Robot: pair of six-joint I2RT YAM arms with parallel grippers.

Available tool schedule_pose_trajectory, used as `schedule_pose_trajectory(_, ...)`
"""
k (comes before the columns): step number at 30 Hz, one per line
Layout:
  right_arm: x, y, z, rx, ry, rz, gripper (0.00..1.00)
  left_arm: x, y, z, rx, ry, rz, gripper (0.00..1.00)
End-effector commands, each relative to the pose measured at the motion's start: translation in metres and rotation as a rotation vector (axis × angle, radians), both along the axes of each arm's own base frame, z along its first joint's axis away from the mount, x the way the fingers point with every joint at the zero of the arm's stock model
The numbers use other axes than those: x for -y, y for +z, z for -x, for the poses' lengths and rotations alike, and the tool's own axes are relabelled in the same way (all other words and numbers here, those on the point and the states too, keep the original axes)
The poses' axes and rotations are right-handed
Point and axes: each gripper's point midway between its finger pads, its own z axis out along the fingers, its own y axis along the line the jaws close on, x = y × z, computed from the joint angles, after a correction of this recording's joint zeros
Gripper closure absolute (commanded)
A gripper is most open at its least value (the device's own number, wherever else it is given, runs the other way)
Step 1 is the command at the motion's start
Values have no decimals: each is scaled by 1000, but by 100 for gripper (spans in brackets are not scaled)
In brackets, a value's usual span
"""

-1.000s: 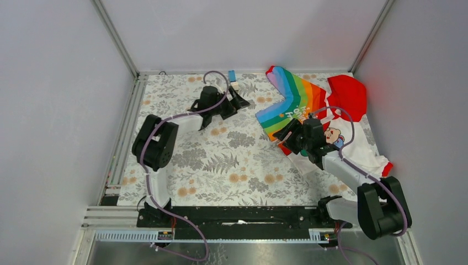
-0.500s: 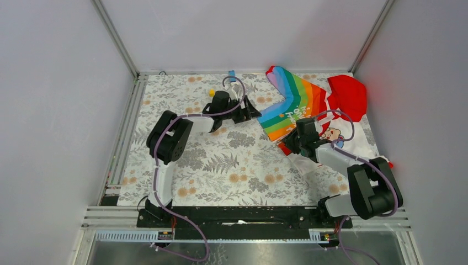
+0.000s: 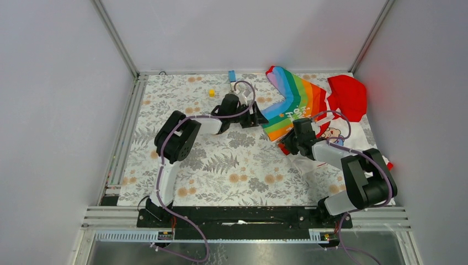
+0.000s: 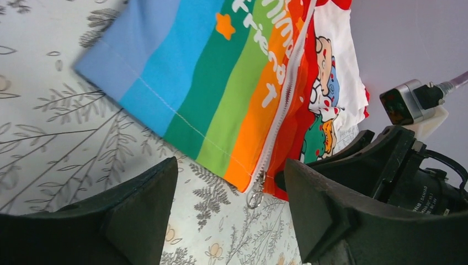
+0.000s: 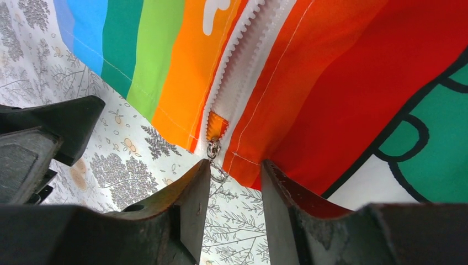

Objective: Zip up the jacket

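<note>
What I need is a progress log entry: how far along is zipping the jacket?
Done: the jacket lies spread out, front edges together at the zipper. In hand: the right gripper, fingers open, sits just short of the slider at the hem; the left gripper is open nearby. Left: gripping the pull and running the slider up; nothing looks zipped yet.

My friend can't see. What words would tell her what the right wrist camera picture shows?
The two dark fingers of the right gripper stand slightly apart, close to the metal zipper pull at the bottom of the jacket's white zipper. The jacket has rainbow stripes on one side, red on the other, and lies on a flowery tablecloth.
</note>
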Motion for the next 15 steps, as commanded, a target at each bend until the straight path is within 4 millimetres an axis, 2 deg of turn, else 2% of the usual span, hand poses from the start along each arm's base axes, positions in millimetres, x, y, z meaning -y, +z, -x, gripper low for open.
schedule_pose_trajectory(1, 5, -4, -6, 35, -30, 28, 54, 14, 21, -4, 74, -48, 41, 28)
schedule_pose_trajectory(6, 9, -12, -4, 47, -21, 55, 62, 19, 17, 0, 45, -53, 46, 34)
schedule_pose_trajectory(9, 12, -20, -1, 35, 5, 84, 75, 20, 17, 3, 30, -57, 55, 38)
schedule_pose_trajectory(12, 6, -26, 2, 25, 74, 87, 89, 20, 15, 5, 24, -54, 51, 40)
schedule_pose_trajectory(15, -2, -30, 6, 19, 148, 76, 97, 21, 14, 6, 18, -54, 49, 43)
